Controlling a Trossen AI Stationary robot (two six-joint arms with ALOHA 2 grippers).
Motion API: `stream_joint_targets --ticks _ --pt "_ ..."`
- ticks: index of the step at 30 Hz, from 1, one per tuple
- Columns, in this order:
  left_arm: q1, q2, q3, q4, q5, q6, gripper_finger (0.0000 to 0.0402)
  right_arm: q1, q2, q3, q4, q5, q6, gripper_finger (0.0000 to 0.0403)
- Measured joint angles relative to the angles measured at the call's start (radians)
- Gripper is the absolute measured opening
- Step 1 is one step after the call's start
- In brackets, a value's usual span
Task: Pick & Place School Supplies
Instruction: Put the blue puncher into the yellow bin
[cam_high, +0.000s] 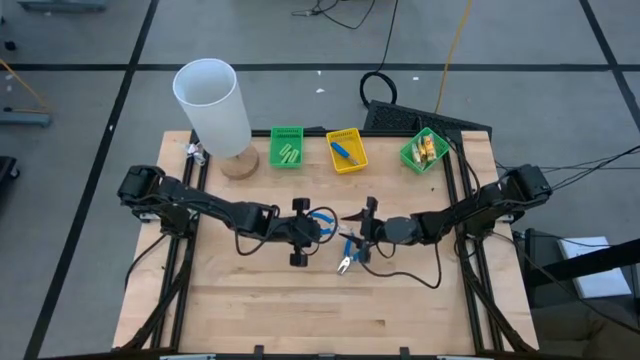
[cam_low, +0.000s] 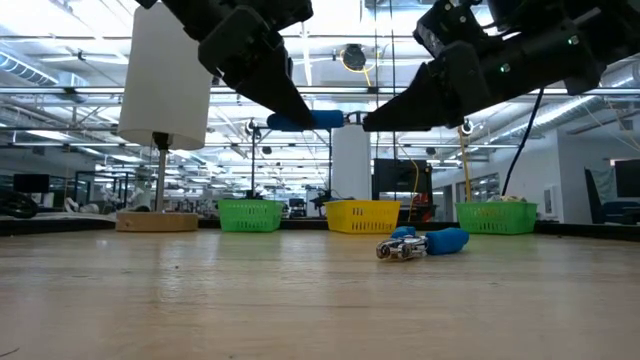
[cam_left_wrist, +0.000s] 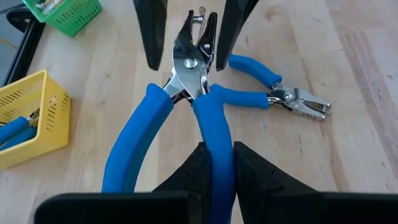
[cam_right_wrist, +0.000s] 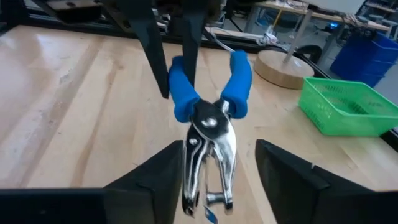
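midair, left claw (cam_left_wrist: 214, 165) clenches blue-handled pliers (cam_left_wrist: 189, 74); right claw (cam_right_wrist: 221, 165) seemingly released around nose.

Even, bright light falls from overhead; in the low view rows of ceiling lamps (cam_low: 90, 75) glow in the far hall and the arms read as dark shapes against them. The near part of the wooden table (cam_low: 300, 310) is soft and out of focus in that view, and a pale sheen lies on it. In the wrist views the metal jaws of the pliers (cam_left_wrist: 193, 59) catch white glare, and the near dark fingers (cam_right_wrist: 155, 180) are blurred
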Motion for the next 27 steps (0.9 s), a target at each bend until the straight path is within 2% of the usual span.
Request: stream_joint_targets --ticks 7,13,21,27 --pt "0.000 0.000 0.000 0.000 0.000 0.000 0.0062 0.000 0.000 0.000 0.035 -0.047 -0.020 0.0140" --pt "0.000 0.000 -0.001 -0.003 0.004 -0.009 0.0051 0.000 0.000 0.000 0.029 -0.055 -0.021 0.0092" --pt "-0.001 0.000 -0.001 0.003 0.001 -0.005 0.0067 0.000 0.000 0.000 0.026 -0.052 -0.029 0.0108" --pt "-0.002 0.001 -0.003 0.024 -0.001 -0.002 0.0067 0.000 -0.001 0.000 0.024 -0.048 -0.040 0.0090"
